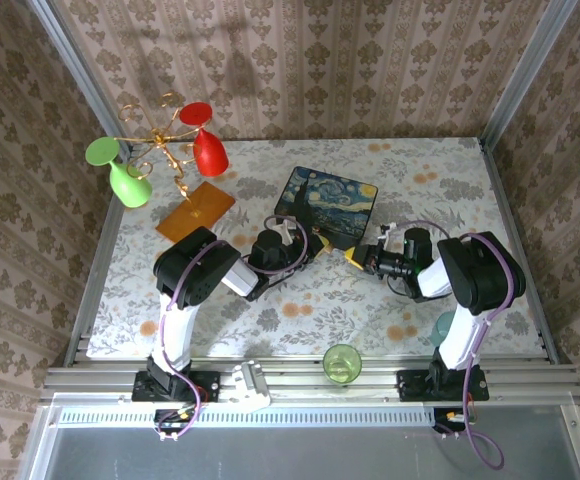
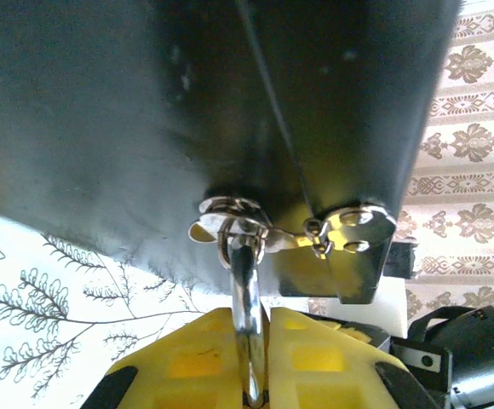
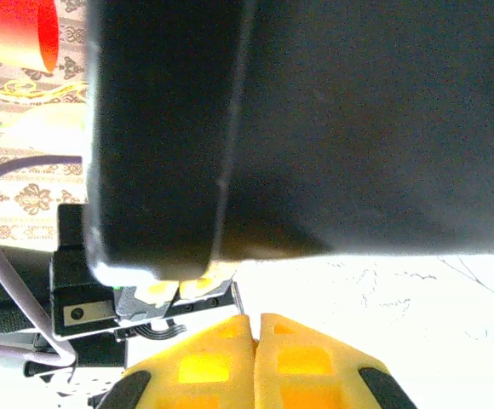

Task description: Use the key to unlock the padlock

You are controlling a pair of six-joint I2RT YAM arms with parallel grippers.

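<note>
far left of the table [image 1: 450,170]: a green glass [image 1: 125,182] and a red glass [image 1: 208,150] sit tilted at a gold wire stand [image 1: 158,140]. an orange card [image 1: 195,210] lies just in front of them.

left gripper [image 2: 249,322]: positioned at the near-left side of the box [image 1: 335,200]. jaws almost closed, clamping the padlock [image 2: 245,277] by its thin silver shackle. the shackle rises from between the yellow fingers [image 2: 187,358], and its top loops at the clasp [image 2: 353,226] on the box's dark side wall. the padlock body is hidden between the fingers.

right gripper [image 3: 258,332]: positioned at the near corner of the box, just right of the left gripper. the two tips point toward each other and stand apart. jaws fully closed, yellow pads pressed together. whether the key sits between the pads cannot be told.

near edge, between the arm bases: a green cup [image 1: 342,362] stands upright.
</note>
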